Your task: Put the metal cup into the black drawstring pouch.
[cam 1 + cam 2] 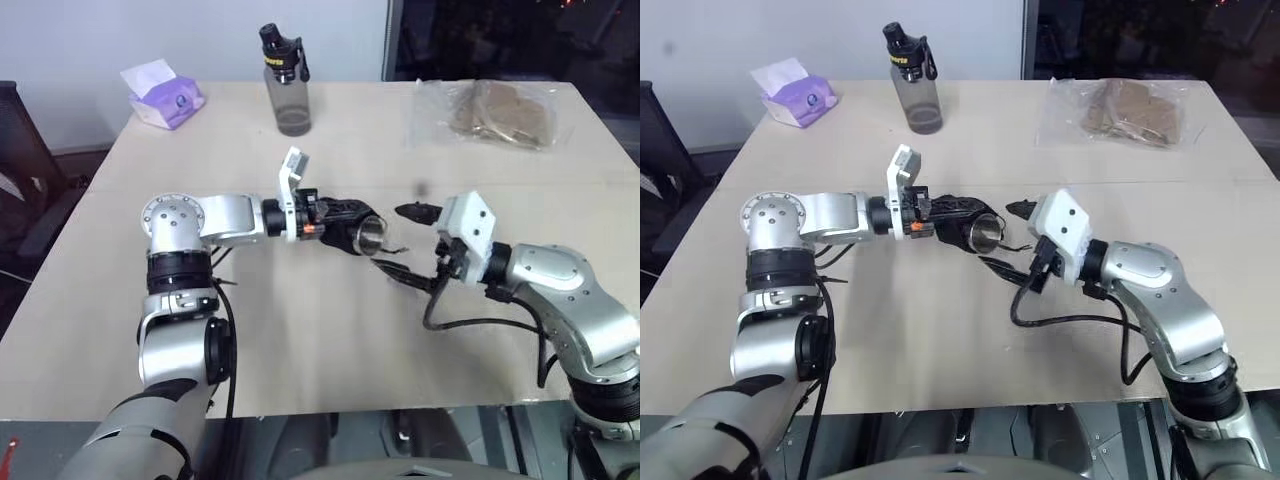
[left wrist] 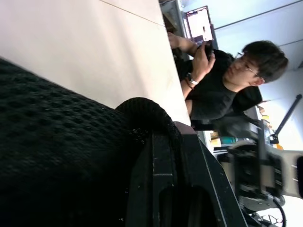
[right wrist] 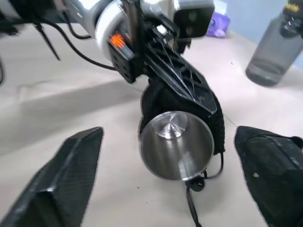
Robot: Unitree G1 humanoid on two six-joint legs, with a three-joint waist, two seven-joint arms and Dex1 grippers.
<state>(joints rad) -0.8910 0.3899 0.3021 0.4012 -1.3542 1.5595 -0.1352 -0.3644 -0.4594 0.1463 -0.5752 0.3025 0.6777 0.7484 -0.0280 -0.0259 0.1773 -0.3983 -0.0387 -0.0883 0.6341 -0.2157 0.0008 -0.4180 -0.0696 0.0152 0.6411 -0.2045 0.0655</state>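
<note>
Metal cup (image 3: 176, 144) lodged open-end-outward in the mouth of the black drawstring pouch (image 1: 345, 225), axis level, pointing at the right gripper (image 3: 170, 182), spread wide just beside; left gripper (image 1: 335, 228) pinching the pouch

No readable text anywhere. Water bottle (image 1: 288, 85) near the surface's far edge has a yellow band on its neck, lettering too small to read.

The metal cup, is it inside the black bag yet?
Partly in: the metal cup sits in the black drawstring pouch mouth, its shiny open rim poking out.
</note>
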